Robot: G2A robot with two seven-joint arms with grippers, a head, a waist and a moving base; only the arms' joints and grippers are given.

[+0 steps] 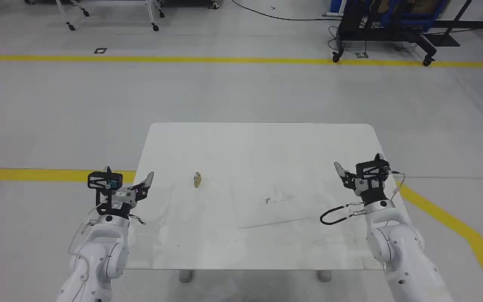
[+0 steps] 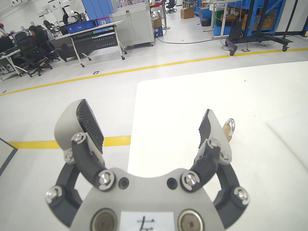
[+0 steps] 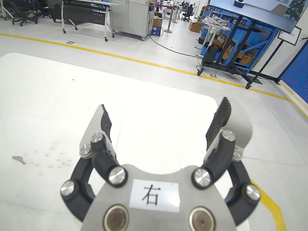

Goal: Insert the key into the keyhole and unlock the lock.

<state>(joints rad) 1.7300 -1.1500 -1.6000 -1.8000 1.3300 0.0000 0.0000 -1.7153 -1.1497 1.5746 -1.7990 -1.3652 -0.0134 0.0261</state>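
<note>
Our left hand (image 1: 128, 177) hangs left of the lock (image 1: 197, 179), straddling the edge of the worktop (image 1: 256, 143), its fingers spread wide and holding nothing. The brass lock lies flat on the worktop. Right of the lock, well apart, we see the key (image 1: 267, 200). Farther right of the lock, our right hand (image 1: 359, 164) is likewise wide and empty.

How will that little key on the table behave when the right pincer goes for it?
The key lies flat and thin on the smooth table, so it will probably skid rather than lift. It looks metal: likely stiff and light.
</note>
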